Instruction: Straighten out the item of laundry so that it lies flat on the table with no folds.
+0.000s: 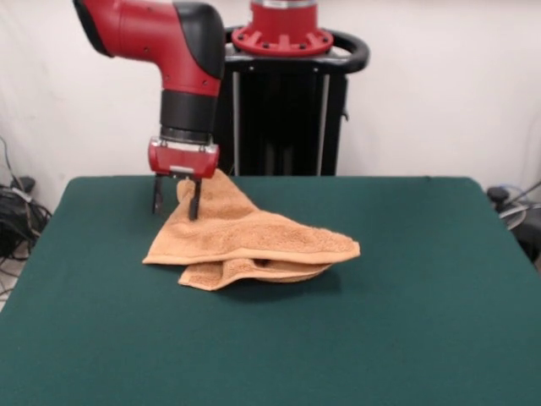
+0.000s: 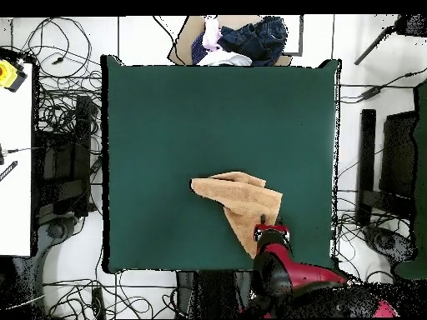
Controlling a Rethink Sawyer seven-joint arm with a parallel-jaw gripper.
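The orange-tan towel lies crumpled on the dark green table, folded over itself with a lower layer showing under its near edge. Its far corner rises to a peak beside my gripper. The two black fingers stand apart, one left of the towel's edge and one in front of the cloth. In the overhead view the towel runs from the table's middle toward the robot's side, and the gripper sits over its right part. No stripe band or tag shows.
The robot's black pedestal stands behind the table's far edge. In the overhead view a pile of clothes lies past the table's top edge, and cables and equipment lie on the floor on both sides.
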